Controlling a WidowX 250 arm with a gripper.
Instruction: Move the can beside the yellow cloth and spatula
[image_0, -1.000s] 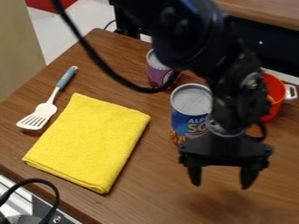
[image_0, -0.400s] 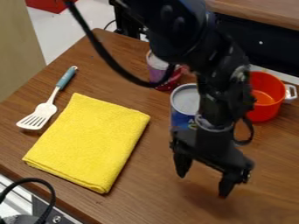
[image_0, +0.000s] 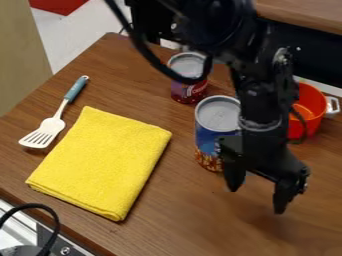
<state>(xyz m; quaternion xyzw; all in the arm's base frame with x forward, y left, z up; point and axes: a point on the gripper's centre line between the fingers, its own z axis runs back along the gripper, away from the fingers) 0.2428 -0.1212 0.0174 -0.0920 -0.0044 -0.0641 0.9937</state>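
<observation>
Between the yellow cloth (image_0: 100, 162) and the wide-spread, empty end effector (image_0: 256, 201), the blue can (image_0: 208, 146), likely the one meant, stands upright on the table (image_0: 175, 220). Centring over it before lowering straight down should help avoid tipping it.

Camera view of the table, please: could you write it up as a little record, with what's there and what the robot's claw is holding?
surface: brown wooden table
cloth: folded yellow cloth
utensil: slotted spatula, picture-left of cloth
near can: blue can, upright, picture-right of cloth, not touching it
far can: red-purple can, upright
pot: orange-red pot, partly behind arm
claw: gripper, fingers apart
held: nothing
</observation>
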